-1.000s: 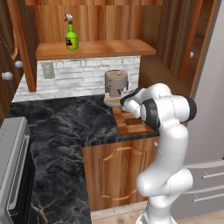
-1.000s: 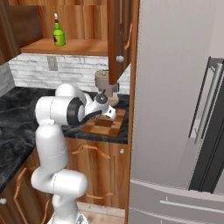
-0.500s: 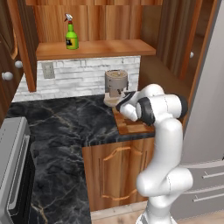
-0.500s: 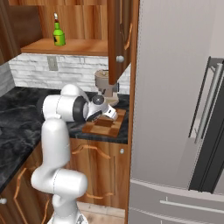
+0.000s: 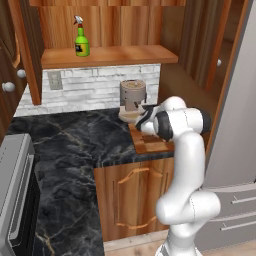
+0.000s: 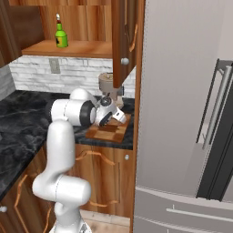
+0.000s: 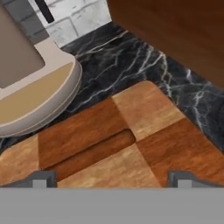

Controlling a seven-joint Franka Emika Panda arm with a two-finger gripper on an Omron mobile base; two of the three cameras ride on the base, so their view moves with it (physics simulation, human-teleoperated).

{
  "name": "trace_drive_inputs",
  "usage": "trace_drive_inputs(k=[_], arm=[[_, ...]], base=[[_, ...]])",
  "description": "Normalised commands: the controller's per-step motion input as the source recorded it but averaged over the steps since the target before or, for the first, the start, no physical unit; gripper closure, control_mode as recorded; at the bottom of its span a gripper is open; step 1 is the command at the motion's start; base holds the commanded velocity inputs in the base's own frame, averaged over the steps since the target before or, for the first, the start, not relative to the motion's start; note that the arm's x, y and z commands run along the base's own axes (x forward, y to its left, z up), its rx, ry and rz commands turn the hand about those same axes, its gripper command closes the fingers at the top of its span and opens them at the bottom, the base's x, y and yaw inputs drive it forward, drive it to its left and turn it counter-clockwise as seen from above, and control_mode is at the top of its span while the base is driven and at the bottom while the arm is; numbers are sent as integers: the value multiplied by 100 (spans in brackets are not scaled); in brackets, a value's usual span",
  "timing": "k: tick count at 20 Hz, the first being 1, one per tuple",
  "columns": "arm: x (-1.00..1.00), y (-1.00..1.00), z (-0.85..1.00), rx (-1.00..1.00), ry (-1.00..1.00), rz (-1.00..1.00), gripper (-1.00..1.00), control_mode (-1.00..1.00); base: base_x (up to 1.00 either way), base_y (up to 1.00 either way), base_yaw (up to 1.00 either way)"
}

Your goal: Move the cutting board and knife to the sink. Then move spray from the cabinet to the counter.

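Cutting board [image 7: 131,144] just below open tool [image 7: 111,178]

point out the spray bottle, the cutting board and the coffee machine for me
spray [image 5: 82,44]: left base view, on its green body, on the cabinet shelf.
cutting board [image 7: 131,140]: hand view, on the middle blocks of its checkered top.
coffee machine [image 5: 132,95]: left base view, on its upper body.

The black marble bench [image 5: 65,150] carried the cutting board [image 7: 131,144] and a coffee machine [image 5: 132,100] just behind it. The cabinet shelf [image 5: 125,54] held the spray [image 5: 82,42].
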Motion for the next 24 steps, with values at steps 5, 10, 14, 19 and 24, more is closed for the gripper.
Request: trace_drive_inputs(k=[5,10,14,19,24], arm=[[47,-13,1,2,8,0,-100,-100],[57,-2,0,0,2,0,-100,-100],[50,-4,-3,0,6,0,-100,-100],[15,-17,-12,0,4,0,-100,-100],[0,-20,-17,0,3,0,-100,-100]], base=[[0,0,0],[0,0,0],[0,0,0],[0,0,0],[0,0,0]])
